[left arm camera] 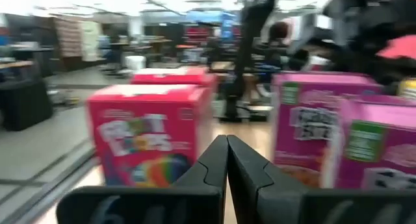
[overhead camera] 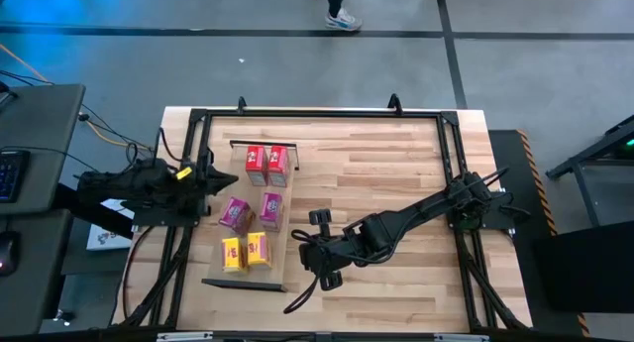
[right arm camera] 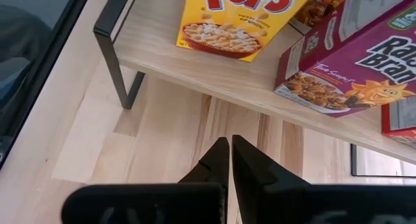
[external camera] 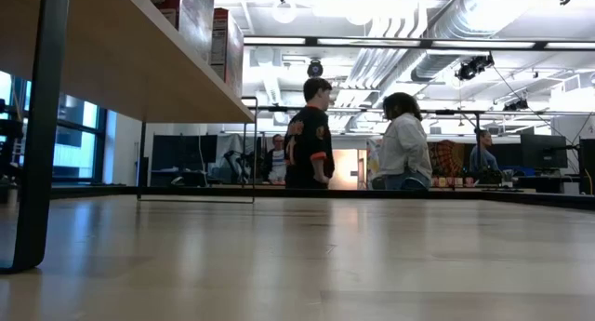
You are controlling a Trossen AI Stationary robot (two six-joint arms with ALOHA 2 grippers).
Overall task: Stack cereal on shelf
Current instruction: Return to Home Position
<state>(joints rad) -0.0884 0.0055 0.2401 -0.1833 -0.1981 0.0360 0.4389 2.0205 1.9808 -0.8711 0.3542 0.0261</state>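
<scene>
Cereal (overhead camera: 270,207) is stood on shelf (overhead camera: 280,245) | right gripper (right arm camera: 229,141) is pressed together, empty, just off shelf's long edge, nearer | withdrawal judged away from that edge | left gripper (left arm camera: 227,143) is closed at opposite edge

Yellow cereal box (right arm camera: 227,23) is showing "Pops" in red letters. Magenta cereal box (right arm camera: 351,62) is showing "Rai… Bran", cut off. Red cereal box (left arm camera: 149,143) is showing "Froot Loops", blurred.

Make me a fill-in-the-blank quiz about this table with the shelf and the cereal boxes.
The shelf holds ___ cereal boxes.
Between the red boxes and the yellow boxes stands the ___ pair.
The right arm has its jaws ___, holding nothing.
Missing words: six; pink; shut.
</scene>
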